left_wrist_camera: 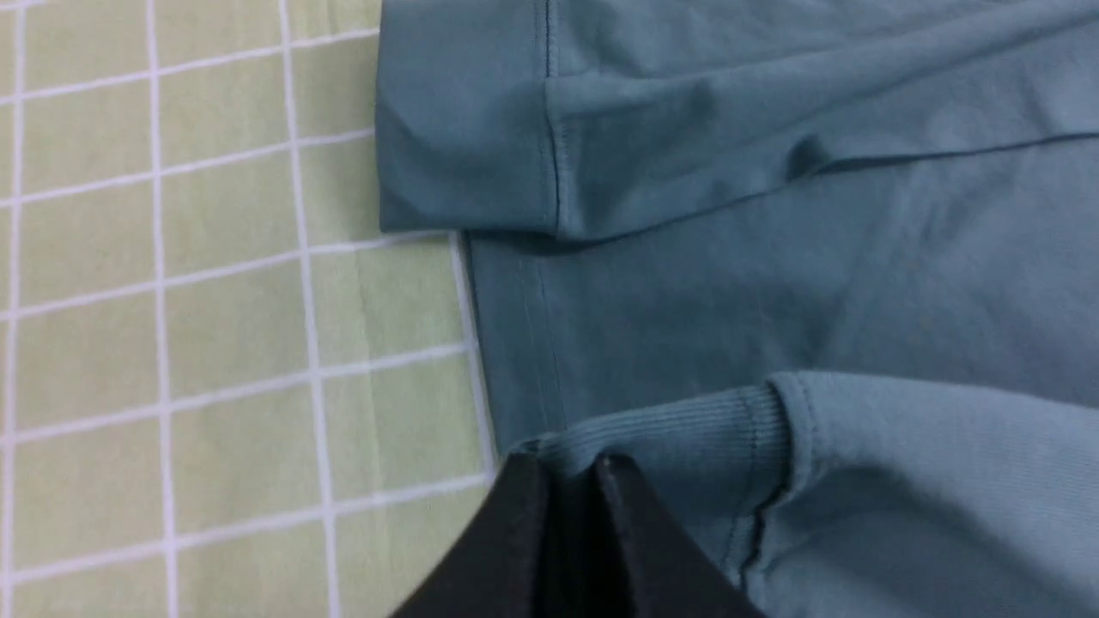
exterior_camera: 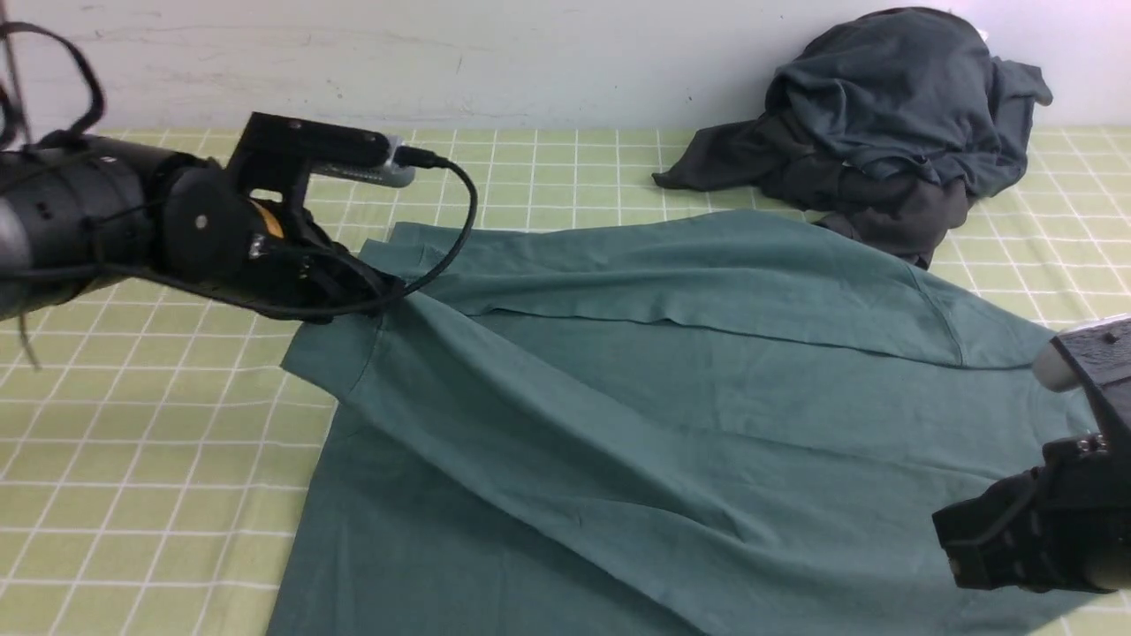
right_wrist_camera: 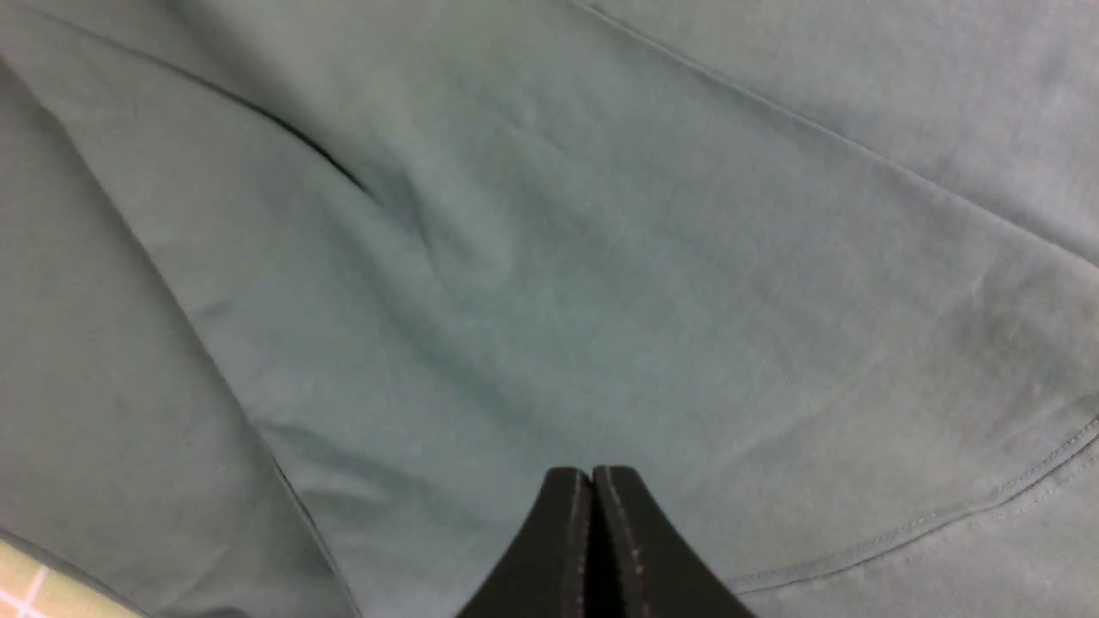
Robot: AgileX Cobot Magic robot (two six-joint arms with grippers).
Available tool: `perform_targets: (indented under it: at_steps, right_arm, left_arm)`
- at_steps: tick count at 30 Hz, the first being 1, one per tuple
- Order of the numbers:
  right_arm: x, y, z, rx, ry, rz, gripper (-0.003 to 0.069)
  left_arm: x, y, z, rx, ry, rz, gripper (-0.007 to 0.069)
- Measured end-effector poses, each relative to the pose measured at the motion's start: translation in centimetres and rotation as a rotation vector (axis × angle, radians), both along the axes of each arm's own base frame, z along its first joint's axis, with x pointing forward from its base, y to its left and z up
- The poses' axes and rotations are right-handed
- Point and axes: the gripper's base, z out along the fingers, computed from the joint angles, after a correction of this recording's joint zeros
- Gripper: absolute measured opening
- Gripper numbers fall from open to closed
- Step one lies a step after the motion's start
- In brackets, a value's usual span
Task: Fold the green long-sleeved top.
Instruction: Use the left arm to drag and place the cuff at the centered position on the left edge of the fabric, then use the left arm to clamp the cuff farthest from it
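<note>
- On the checked counter [exterior_camera: 132,442], spread across the middle and near part, lies the green long-sleeved top [exterior_camera: 671,389]; its body is mostly flat, which looks like the base for the folds to come.
- One sleeve [exterior_camera: 548,424] runs as a raised ridge slantwise over the body, from the near right up toward the far left; I judge it is being drawn across the chest so that it ends inside the outline of the body.
- The ribbed cuff [left_wrist_camera: 678,421] sits at the left edge of the top, just over the body's bottom hem; it lifts a little off the cloth, since it is pinched rather than lying free.
- The left hand [left_wrist_camera: 568,463] is closed on the end of that cuff, its jaws nearly together with the ribbing caught at their tips; a grip on the very end gives control of the whole sleeve.
- The right hand [right_wrist_camera: 591,472] is over the near right part of the top, jaws pressed together with nothing between them that I can see; whether it touches the fabric I cannot tell; it may be there to steady the body.
- A heap of dark garments [exterior_camera: 884,115] sits at the far right by the wall, its edge just meeting the top's far shoulder; it is no part of this fold.
</note>
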Motion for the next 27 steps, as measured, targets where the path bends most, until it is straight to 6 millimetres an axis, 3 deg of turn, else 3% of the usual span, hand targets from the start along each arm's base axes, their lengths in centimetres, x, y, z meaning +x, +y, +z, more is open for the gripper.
perform_targets:
  at_steps: [4, 10, 13, 14, 16, 17, 19, 20, 24, 27]
  right_arm:
    - [0.0, 0.0, 0.0, 0.001, 0.002, 0.0, -0.0016]
    - [0.0, 0.0, 0.0, 0.008, 0.004, -0.003, -0.0016]
    - [0.0, 0.1, 0.0, 0.02, 0.006, -0.008, -0.0016]
    - [0.0, 0.1, 0.0, 0.021, 0.005, -0.009, -0.0016]
    - [0.0, 0.1, 0.0, 0.022, 0.004, -0.01, -0.0016]
    - [0.0, 0.1, 0.1, 0.024, 0.0, -0.013, -0.0016]
    - [0.1, 0.1, 0.1, 0.024, -0.003, -0.014, -0.0016]
    - [0.1, 0.1, 0.1, 0.024, -0.006, -0.014, -0.0016]
    - [0.1, 0.1, 0.1, 0.021, -0.011, -0.01, -0.0016]
    - [0.1, 0.1, 0.1, 0.021, -0.013, -0.011, -0.0016]
  left_arm:
    - [3.7, -0.6, -2.5, 0.062, 0.12, -0.016, 0.0108]
    - [8.9, 0.2, -2.0, 0.065, 0.134, 0.031, 0.0344]
    - [11.0, 0.8, -2.6, 0.064, 0.143, 0.057, 0.0402]
    - [11.8, 1.0, -3.6, 0.065, 0.167, 0.07, 0.041]
    - [12.5, 1.1, -4.1, 0.064, 0.174, 0.078, 0.0409]
    - [13.2, 1.3, -5.5, 0.064, 0.202, 0.091, 0.0394]
    - [13.5, 1.2, -6.4, 0.058, 0.227, 0.098, 0.0369]
    - [13.9, 1.0, -7.0, 0.041, 0.243, 0.107, 0.0315]
    - [14.2, 0.8, -6.1, 0.01, 0.253, 0.115, 0.0121]
    - [14.2, 0.6, -4.6, 0.002, 0.255, 0.115, 0.0029]
